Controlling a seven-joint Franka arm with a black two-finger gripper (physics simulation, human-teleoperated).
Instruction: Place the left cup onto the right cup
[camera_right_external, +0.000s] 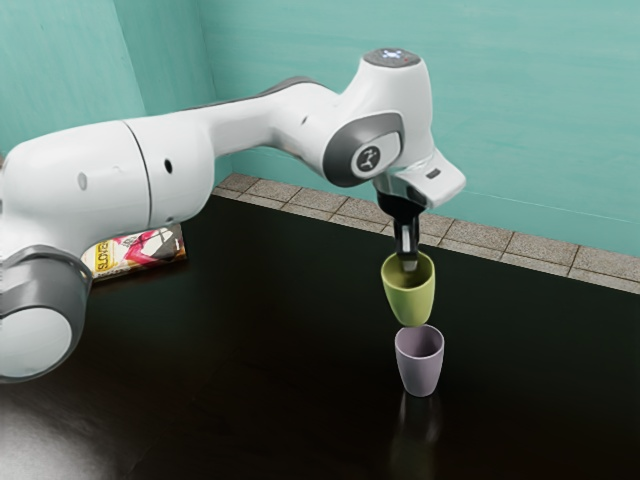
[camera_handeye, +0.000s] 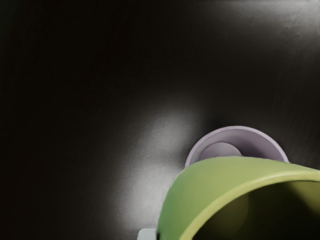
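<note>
Grips green cup (camera_right_external: 410, 296) by the rim with tool (camera_right_external: 406, 262) closed on its wall, hovering just above purple cup (camera_right_external: 419, 362) for nesting.

In the wrist view the olive-green plastic cup (camera_handeye: 220, 195) is blurred and cut off by the view's edge, and it hides part of the lavender plastic cup (camera_handeye: 235, 142). In the exterior view the white arm (camera_right_external: 150, 180) covers part of a colourful magazine (camera_right_external: 140, 250).
</note>
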